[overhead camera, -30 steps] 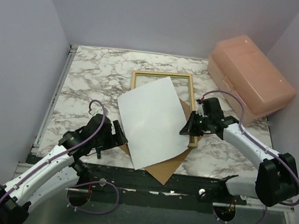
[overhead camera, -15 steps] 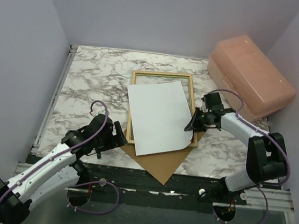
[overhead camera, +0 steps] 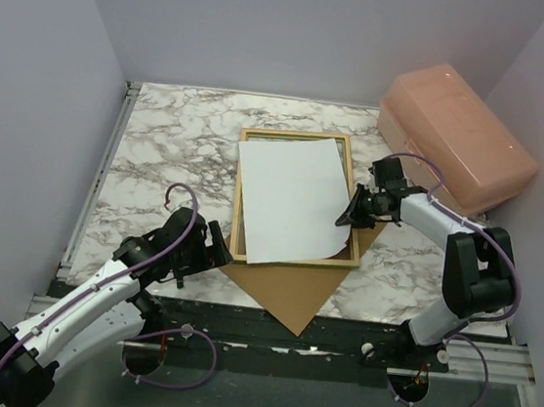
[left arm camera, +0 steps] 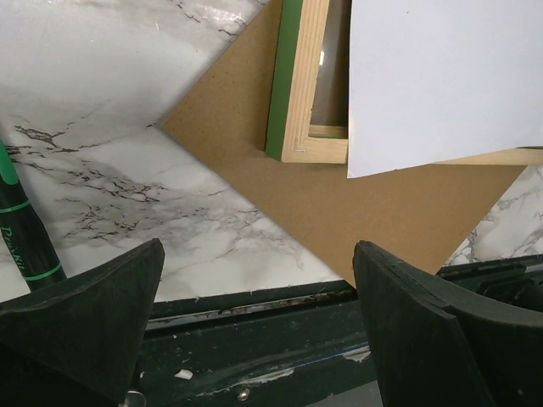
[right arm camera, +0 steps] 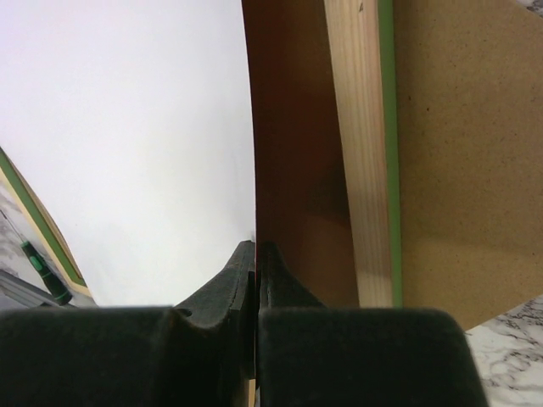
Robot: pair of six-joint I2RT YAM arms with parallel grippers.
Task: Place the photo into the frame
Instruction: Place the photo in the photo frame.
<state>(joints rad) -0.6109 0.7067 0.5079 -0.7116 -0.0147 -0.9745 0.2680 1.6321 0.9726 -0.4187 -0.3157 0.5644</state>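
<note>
The photo lies white side up across the frame, whose pale wood back faces up. Its near left corner overhangs the frame's near rail. My right gripper is shut on the photo's right edge and lifts that edge a little. The right wrist view shows the white sheet, its red-orange underside, and the frame's wooden rail with a green edge, with the gripper pinched on the sheet. My left gripper stands open and empty at the table's near edge, left of the frame's corner.
A brown backing board lies under the frame's near end and juts over the table's front edge. A pink lidded box stands at the back right. A black-and-green screwdriver lies on the marble beside my left fingers.
My right gripper has swung the photo round and away from me, from askew to nearly square over the frame. The left jaws opened slightly wider; that arm stayed put.
</note>
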